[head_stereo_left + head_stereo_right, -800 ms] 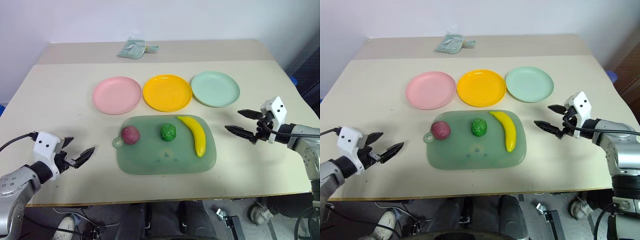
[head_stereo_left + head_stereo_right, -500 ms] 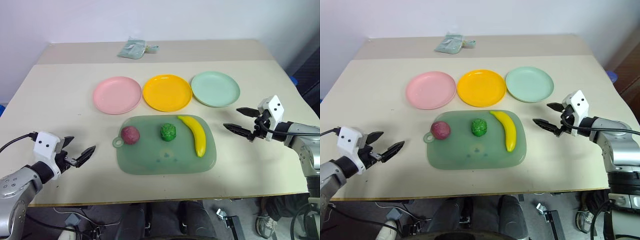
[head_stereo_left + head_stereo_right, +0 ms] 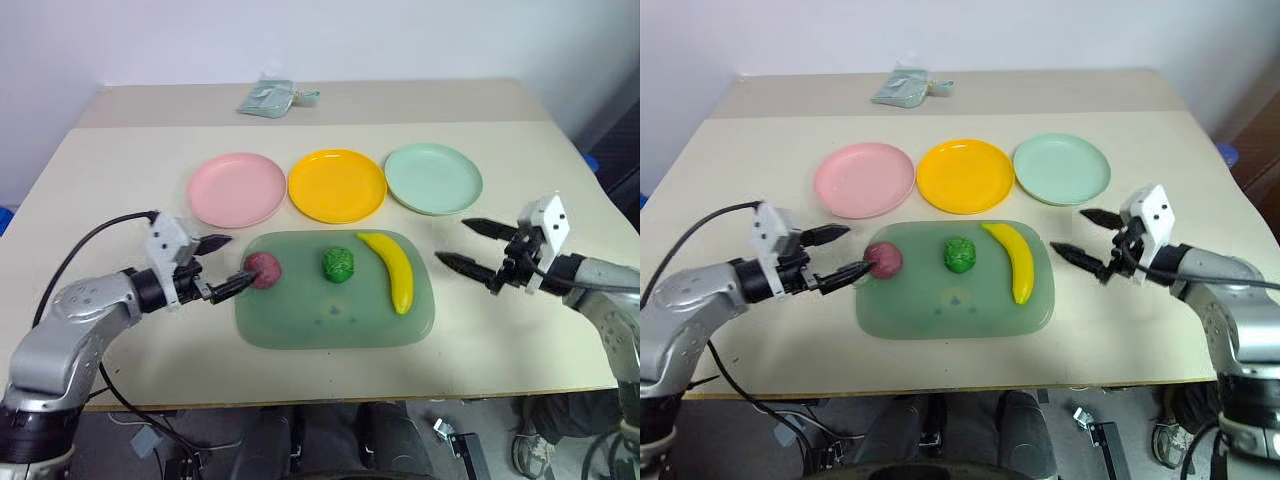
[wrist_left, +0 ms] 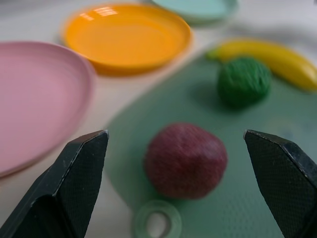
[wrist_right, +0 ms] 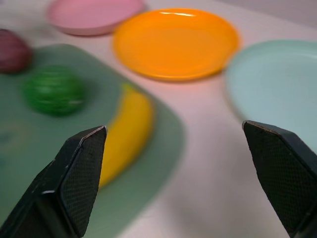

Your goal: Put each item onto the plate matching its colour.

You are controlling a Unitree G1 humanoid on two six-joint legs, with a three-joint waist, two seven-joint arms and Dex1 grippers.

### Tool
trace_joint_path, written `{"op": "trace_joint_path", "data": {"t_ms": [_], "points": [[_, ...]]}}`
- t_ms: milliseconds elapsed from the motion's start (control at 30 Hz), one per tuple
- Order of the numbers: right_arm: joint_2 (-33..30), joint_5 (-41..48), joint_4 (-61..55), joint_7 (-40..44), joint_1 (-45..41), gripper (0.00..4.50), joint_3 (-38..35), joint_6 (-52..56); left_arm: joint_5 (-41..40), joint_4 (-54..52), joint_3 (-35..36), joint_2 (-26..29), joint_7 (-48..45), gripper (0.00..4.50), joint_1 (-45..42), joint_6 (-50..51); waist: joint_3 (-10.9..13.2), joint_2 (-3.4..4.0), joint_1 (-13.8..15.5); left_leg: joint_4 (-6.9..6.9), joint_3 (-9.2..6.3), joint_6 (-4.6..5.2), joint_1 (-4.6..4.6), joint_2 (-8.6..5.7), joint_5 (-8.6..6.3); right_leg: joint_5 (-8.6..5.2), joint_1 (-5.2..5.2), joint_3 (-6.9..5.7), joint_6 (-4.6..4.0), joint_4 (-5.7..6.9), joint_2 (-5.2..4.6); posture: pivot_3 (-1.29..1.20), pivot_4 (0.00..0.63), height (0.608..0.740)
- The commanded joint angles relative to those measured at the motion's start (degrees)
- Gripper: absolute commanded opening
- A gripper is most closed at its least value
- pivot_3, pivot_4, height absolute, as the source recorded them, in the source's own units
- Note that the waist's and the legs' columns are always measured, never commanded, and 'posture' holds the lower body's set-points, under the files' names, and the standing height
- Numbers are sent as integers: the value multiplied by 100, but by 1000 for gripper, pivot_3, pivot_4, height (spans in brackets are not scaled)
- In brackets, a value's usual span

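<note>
Left tool fingers apart, just left of red-purple fruit on green board; not gripping yet; centre fruit btwn fingers, close gently, lift to pink plate far-left; right tool fingers apart, empty, near banana.

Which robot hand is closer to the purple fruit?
Left. The left gripper sits open right beside the purple fruit at the board's end; the right gripper waits past the banana.
</note>
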Motion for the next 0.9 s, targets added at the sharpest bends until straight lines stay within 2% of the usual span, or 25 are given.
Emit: {"op": "trace_joint_path", "data": {"t_ms": [33, 100, 267, 367, 433, 467, 600, 767, 900], "points": [[10, 368, -850, -161, 337, 4477, -265, 243, 540, 352, -569, 167, -342, 4500, -355, -352, 0, 0, 26, 1, 0, 1, 0, 0, 0, 0, 0, 0, 0, 0, 0, 0, 150, 740], [59, 424, -1118, -278, 555, 4477, -308, 293, 794, 606, -851, 130, -436, 4500, -571, -523, 1, -2, 41, 2, 1, 2, 0, -2, 0, 0, 1, 0, 1, 1, 0, 0, 150, 740], [190, 493, -1413, -554, 815, 4477, -318, 333, 981, 1003, -1033, -62, -513, 4500, -838, -700, 1, -4, 48, 7, -1, 5, 0, -3, -1, 1, 4, -1, 2, 1, 1, 0, 150, 740], [212, 535, -1539, -597, 940, 4500, -272, 352, 996, 1079, -993, -123, -561, 3657, -835, -750, 1, -4, 45, 7, -1, 6, 0, -2, -1, 1, 4, -1, 2, 2, 2, 0, 150, 740], [167, 509, -1591, -548, 1005, 4500, -217, 310, 989, 1093, -941, -162, -562, 2712, -808, -778, 1, -4, 45, 7, -1, 6, 0, -1, -1, 0, 4, -1, 3, 3, 4, 0, 150, 740], [147, 480, -1565, -515, 979, 4500, -171, 277, 934, 1103, -847, -248, -473, 2375, -836, -774, 1, -4, 46, 7, -1, 6, 0, -2, -1, 1, 4, -1, 3, 3, 4, 0, 150, 740], [185, 360, -1448, -499, 787, 4500, 33, 160, 847, 1398, -312, -743, 260, 2375, -1155, -813, 2, -7, 56, 16, -6, 9, -1, -2, -2, 1, 8, -2, 3, 5, 3, 0, 150, 740], [311, 118, -1132, -529, 394, 4500, 394, -69, 1881, 2761, -243, -1354, 2177, 2375, -2293, -935, 3, -12, 64, 43, -16, 16, -3, -2, -6, 1, 19, -8, 5, 17, 10, 0, 150, 740], [424, 93, -1074, -488, 176, 4500, 610, -154, 2145, 3709, -239, -1800, 2850, 2375, -3021, -1048, 3, -14, 61, 57, -15, 30, -10, -6, -15, 0, 19, -9, 8, 22, 9, 0, 150, 740]]}}
